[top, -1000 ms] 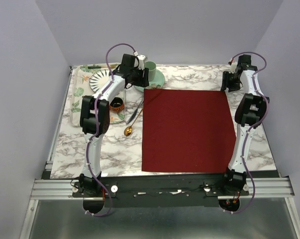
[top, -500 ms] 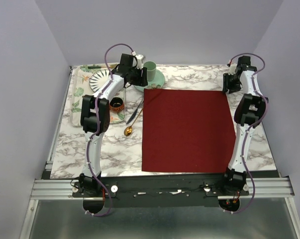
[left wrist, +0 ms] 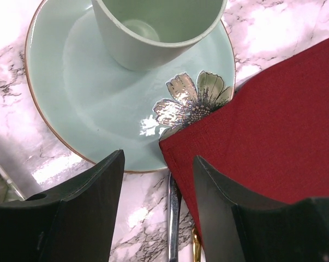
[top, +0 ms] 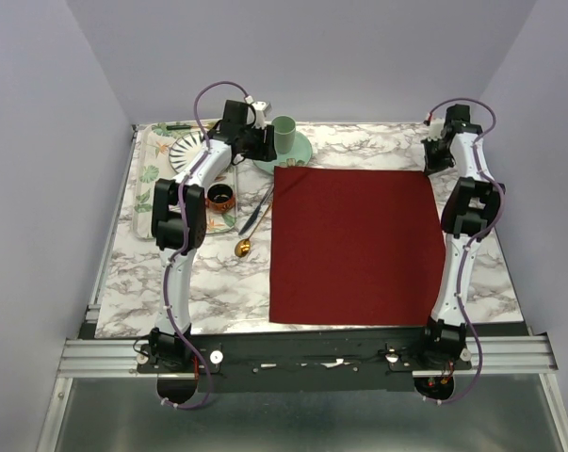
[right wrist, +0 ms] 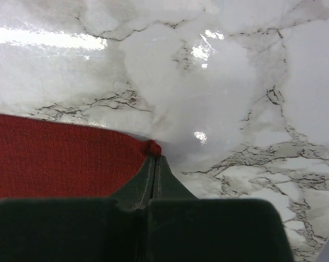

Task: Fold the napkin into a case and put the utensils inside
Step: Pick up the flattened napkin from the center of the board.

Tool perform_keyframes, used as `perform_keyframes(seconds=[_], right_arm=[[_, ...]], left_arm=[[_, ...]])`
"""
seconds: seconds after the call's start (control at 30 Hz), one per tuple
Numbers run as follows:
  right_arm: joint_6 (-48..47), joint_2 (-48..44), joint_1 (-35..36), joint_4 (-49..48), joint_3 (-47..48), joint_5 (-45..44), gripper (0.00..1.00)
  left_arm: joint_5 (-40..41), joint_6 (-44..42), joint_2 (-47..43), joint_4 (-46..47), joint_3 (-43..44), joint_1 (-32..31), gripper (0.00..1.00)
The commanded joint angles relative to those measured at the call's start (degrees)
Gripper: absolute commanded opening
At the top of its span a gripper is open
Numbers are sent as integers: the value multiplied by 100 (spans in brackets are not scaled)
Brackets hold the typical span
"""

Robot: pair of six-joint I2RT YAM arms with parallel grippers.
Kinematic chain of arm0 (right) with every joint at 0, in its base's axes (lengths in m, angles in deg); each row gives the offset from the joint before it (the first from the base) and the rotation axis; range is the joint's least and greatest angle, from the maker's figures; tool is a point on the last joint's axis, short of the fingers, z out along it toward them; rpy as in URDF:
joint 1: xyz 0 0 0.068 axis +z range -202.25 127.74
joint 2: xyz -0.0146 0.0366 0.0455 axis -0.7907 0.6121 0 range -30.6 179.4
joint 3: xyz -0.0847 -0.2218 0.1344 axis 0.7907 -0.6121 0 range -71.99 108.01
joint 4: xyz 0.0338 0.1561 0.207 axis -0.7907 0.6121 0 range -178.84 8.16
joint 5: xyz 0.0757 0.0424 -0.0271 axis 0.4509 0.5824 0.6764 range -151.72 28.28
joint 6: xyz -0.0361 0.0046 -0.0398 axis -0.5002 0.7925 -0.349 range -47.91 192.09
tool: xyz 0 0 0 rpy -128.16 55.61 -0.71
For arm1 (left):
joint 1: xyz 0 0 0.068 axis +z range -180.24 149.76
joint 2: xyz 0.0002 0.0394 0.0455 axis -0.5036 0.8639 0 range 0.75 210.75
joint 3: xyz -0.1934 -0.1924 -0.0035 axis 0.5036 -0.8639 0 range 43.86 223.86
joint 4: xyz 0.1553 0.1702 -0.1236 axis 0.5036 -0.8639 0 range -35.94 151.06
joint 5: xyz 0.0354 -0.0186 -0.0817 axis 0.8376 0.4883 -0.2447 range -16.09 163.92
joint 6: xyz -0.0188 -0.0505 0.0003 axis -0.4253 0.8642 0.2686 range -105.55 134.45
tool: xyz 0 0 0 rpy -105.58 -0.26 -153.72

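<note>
The dark red napkin [top: 354, 245] lies flat and square on the marble table. My right gripper [top: 432, 162] is at its far right corner. The right wrist view shows this gripper [right wrist: 155, 158] shut on that corner of the napkin [right wrist: 60, 158], with a small bunch of cloth at the tips. My left gripper [top: 268, 156] hovers open over the far left corner. In the left wrist view the gripper [left wrist: 159, 158] straddles the napkin corner [left wrist: 262, 125], which overlaps the saucer's rim. The silver knife [top: 255, 212] and gold spoon [top: 243, 248] lie just left of the cloth. Both the knife [left wrist: 174, 218] and the spoon [left wrist: 196, 245] show between the left fingers.
A pale green saucer [left wrist: 99, 109] with a matching cup [left wrist: 153, 27] stands at the napkin's far left corner. A leaf-patterned tray [top: 144, 188] at the left holds a striped plate [top: 187, 149]. A brown ring [top: 221, 198] sits beside the knife.
My right gripper has shut on the napkin's far right corner. The left gripper has stayed open and drifted slightly back over the far left corner.
</note>
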Motion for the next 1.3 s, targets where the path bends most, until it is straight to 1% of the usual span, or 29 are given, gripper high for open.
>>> perform_keyframes(seconds=[0.0, 0.17, 0.2, 0.23, 0.3, 0.4, 0.6, 0.77, 0.9, 0.93, 0.97, 1.1, 1.13, 1.2, 1.27], right_arm=[[-143, -269, 39, -363, -784, -71, 0], [-248, -902, 39, -890, -1481, -72, 1], [-274, -955, 39, -882, -1525, 85, 1], [-266, -973, 39, -847, -1560, 165, 0], [-239, -999, 48, -759, -1561, 271, 0], [-230, -999, 48, -750, -1596, 280, 1], [-204, -1096, 48, -794, -1701, 342, 1], [-143, -1184, 48, -794, -1693, 368, 1], [-99, -1245, 48, -750, -1684, 394, 0], [-73, -1263, 48, -750, -1684, 429, 1], [-55, -1298, 48, -742, -1693, 447, 1], [33, -1351, 48, -689, -1675, 570, 1], [51, -1351, 48, -663, -1658, 631, 1], [86, -1395, 48, -601, -1640, 676, 1], [95, -1447, 48, -583, -1640, 737, 1]], left_arm=[[-464, -232, 104, -112, 137, 22, 63], [-482, -706, 218, -463, 338, -48, 63], [-491, -707, 270, -507, 373, -57, 63], [-517, -864, 306, -586, 443, -74, 63], [-535, -909, 411, -630, 514, -92, 63], [-359, -944, 578, -771, 707, -171, 63], [-166, -927, 806, -806, 892, -224, 63], [-157, -883, 1017, -947, 1235, -224, 62], [-218, -830, 1149, -1017, 1376, -215, 57], [-279, -821, 1150, -1035, 1384, -215, 53], [-306, -821, 1158, -1044, 1385, -224, 52], [-385, -760, 1263, -1096, 1428, -224, 50], [-403, -760, 1281, -1123, 1481, -224, 47], [-438, -751, 1325, -1132, 1508, -224, 44], [-482, -760, 1343, -1123, 1560, -215, 39]])
